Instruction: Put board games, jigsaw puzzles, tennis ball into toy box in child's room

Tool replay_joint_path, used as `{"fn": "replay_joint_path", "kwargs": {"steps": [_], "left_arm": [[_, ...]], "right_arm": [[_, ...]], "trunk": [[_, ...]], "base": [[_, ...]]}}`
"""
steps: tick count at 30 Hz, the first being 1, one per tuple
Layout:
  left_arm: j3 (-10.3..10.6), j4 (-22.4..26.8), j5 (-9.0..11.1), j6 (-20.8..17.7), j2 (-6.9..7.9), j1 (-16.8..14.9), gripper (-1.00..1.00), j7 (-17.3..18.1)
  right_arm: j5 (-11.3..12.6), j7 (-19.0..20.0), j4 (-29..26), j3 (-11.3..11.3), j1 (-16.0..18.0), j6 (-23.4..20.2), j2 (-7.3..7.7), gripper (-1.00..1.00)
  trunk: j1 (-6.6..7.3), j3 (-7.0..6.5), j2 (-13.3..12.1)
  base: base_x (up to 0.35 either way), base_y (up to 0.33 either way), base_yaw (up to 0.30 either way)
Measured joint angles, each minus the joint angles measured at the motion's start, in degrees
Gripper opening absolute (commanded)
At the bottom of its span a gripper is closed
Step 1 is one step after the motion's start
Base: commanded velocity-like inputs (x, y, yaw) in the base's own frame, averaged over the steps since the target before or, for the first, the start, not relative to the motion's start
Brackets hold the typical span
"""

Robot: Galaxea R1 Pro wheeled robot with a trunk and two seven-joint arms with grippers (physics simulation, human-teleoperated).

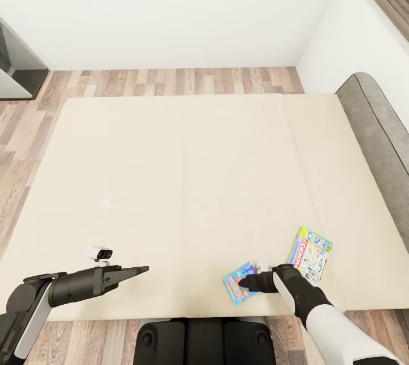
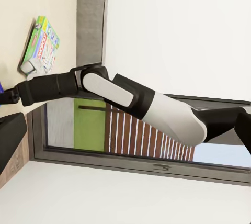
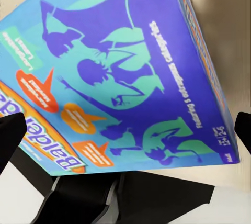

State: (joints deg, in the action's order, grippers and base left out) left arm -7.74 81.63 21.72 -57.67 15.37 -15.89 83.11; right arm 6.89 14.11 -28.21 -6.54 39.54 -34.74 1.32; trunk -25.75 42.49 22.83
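A blue board game [image 3: 130, 72] is lying close under the camera on the cream bed [image 3: 219, 20], its printed face showing purple and teal figures and orange speech bubbles. The right gripper's [image 3: 125, 140] dark fingertips [image 3: 10, 135] are flanking the box's near edge, spread apart.

My arms are built alike: glossy white shells on the upper segments, matte black cylinders toward the wrists. The left claw [image 1: 136, 269] tapers to slim black fingers, with a small white camera [image 1: 100, 253] perched above the forearm. The right claw [image 1: 245, 282] is black too, behind a white-edged cuff. My base [image 1: 201, 341] is black, with rounded shoulders.
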Motion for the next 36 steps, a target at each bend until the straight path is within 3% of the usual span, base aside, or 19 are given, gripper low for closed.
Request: {"fn": "replay_joint_path", "kwargs": {"steps": [22, 29, 36], "left_arm": [[0.0, 0.0, 0.0, 0.0, -0.01, 0.0, 1.0, 0.0], [0.0, 0.0, 0.0, 0.0, -0.01, 0.0, 1.0, 0.0], [0.02, 0.0, 0.0, 0.0, -0.02, 0.0, 1.0, 0.0]], "right_arm": [[0.17, 1.12, -0.07, 0.18, 0.0, -0.04, -0.2, 1.0], [0.08, 5.33, -0.15, 0.17, 0.0, -0.03, -0.25, 1.0], [0.0, 6.86, -0.25, 0.21, 0.0, -0.09, -0.26, 1.0]], "trunk": [[0.0, 0.0, 0.0], [0.0, 0.0, 0.0], [0.0, 0.0, 0.0]], "base": [[0.0, 0.0, 0.0], [0.0, 0.0, 0.0], [0.0, 0.0, 0.0]]}}
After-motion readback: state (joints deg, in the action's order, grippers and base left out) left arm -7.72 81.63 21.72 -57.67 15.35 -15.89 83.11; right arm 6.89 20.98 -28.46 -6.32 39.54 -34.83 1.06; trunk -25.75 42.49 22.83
